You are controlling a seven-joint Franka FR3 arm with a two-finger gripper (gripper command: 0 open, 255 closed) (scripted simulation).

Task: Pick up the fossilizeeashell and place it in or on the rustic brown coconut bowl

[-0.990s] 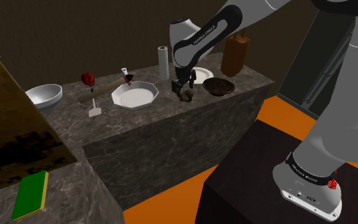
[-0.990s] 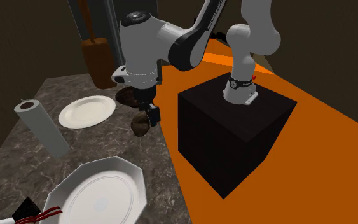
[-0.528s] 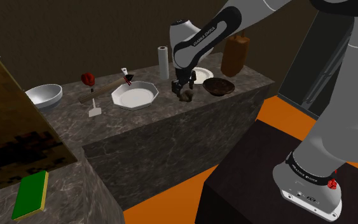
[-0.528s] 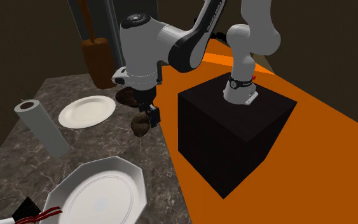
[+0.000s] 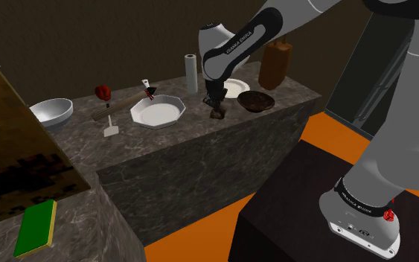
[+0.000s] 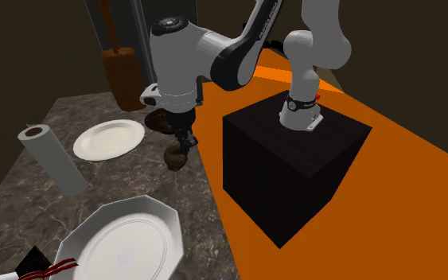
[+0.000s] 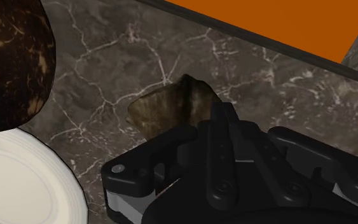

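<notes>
Dark marbled desk [image 5: 200,152] carries the brown shell [image 6: 174,157]; black fingers [image 6: 186,145] pinch it from above, ready to lift. Bowl [image 5: 255,101] waits just beside them, so the trip is short.

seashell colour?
The seashell is mottled dull brown, best seen in the wrist view.

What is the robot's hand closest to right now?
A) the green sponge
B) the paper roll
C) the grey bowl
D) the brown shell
D: the hand is down right at the shell on the counter, near the dark bowl.
</notes>
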